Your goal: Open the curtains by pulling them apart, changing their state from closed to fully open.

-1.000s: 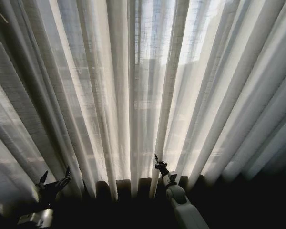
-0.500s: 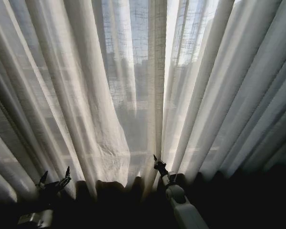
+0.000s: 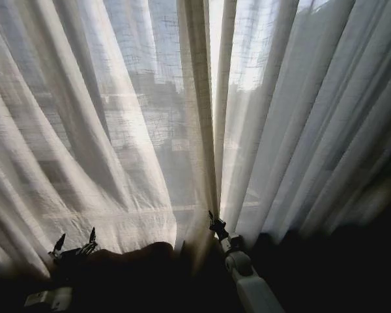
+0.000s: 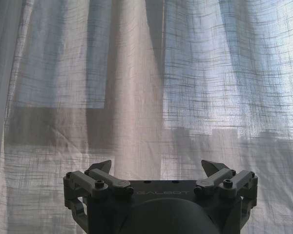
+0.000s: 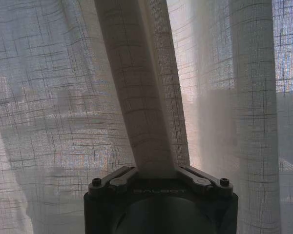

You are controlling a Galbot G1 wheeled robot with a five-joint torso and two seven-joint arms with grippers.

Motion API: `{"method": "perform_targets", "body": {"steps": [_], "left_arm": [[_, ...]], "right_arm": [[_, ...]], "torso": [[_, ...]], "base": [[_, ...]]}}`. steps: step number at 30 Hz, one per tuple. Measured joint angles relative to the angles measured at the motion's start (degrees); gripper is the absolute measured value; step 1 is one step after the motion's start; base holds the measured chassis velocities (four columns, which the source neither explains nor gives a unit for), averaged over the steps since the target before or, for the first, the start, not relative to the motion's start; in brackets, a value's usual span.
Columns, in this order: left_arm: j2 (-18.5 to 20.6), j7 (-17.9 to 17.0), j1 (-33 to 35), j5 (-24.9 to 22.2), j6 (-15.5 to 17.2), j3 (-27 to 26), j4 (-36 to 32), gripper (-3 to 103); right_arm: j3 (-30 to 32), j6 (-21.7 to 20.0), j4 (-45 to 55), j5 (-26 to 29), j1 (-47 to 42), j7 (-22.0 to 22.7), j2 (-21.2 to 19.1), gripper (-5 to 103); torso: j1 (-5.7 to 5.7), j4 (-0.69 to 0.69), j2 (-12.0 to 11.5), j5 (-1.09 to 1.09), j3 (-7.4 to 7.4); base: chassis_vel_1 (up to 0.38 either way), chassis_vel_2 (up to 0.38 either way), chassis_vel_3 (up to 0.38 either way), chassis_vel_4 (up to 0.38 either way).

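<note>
The curtains (image 3: 150, 130) hang as sheer white pleated panels across the whole front of the robot, light coming through them, with faint outlines of buildings beyond the weave. Near the middle, a thick gathered fold (image 5: 146, 122) runs down into the right gripper (image 3: 212, 218), whose jaws are clenched on that fold; in the right wrist view the fabric enters straight between the closed fingers (image 5: 112, 181). The cloth runs on in folds above that grip, with only a bright strip of thin cloth between them, so by my judgement the opening has barely begun. The left gripper (image 3: 75, 240) sits low at the robot's left, fingers spread and holding nothing, its tips close to the cloth (image 4: 136, 97) but not pinching it. To do this step well, the right arm should probably pull sideways with steady tension, keeping the clamp firm on the bundled pleats so the thin weave does not slip out or bunch unevenly, and drawing along the rail's line rather than downward. Below the hem the floor is in deep shadow and too dark to make out.
</note>
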Motion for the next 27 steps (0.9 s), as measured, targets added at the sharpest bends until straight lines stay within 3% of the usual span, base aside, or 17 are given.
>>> {"method": "perform_targets", "body": {"steps": [27], "left_arm": [[0.00, 0.00, 0.00, 0.00, 0.00, 0.00, 0.00, 100]], "right_arm": [[0.29, -0.03, 0.45, 0.73, -0.40, -1.18, -0.58, 0]], "torso": [[0.00, 0.00, 0.00, -0.01, 0.00]], "base": [[-0.353, -0.353, 0.355, 0.351]]}}
